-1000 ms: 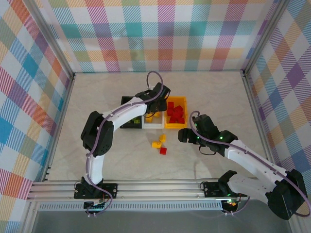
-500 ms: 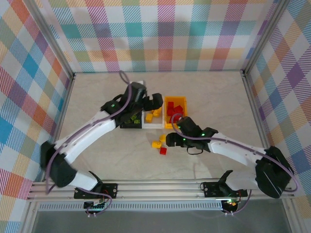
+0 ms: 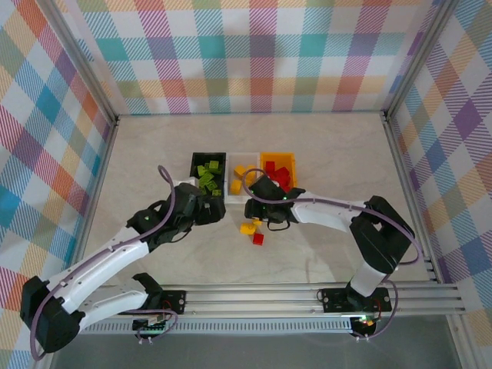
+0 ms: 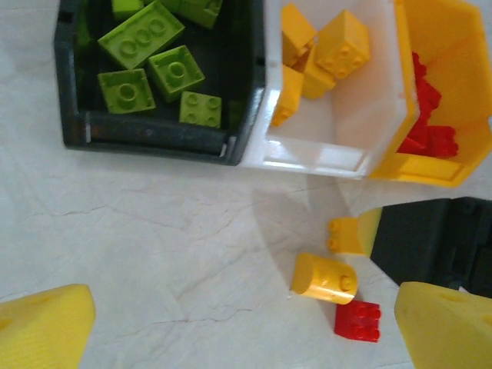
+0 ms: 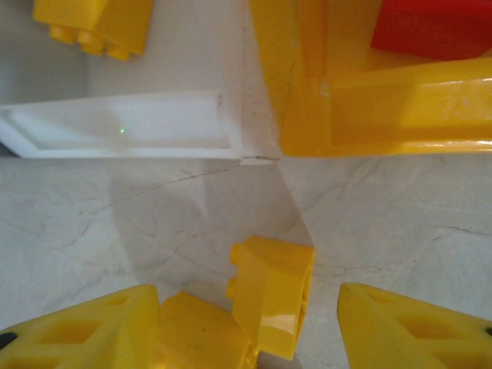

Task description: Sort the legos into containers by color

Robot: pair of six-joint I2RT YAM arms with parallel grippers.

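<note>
My left fingers [image 3: 209, 209] are spread wide and hold nothing; they hang over bare tabletop [image 4: 154, 254] just in front of the black bin [image 4: 154, 138]. My right fingers [image 3: 255, 215] are down at the near corners of the white bin [image 5: 123, 127] and the orange bin [image 5: 384, 108], parted rather than clenched. A loose yellow brick [image 5: 273, 296] stands tilted between them, with a clear gap between it and one finger, so I am not gripping it. A second yellow piece [image 5: 200, 334] lies against the other finger; whether it is pressed I cannot tell. The three bins sit touching in a row: green bricks [image 4: 142, 31] in the black one, yellow bricks [image 4: 342, 42] in the white one, red bricks [image 4: 430, 142] in the orange one. From my left wrist I see a small red brick [image 4: 357, 320] on the tabletop in front of the orange bin, just beside the second yellow piece and apart from every bin.
</note>
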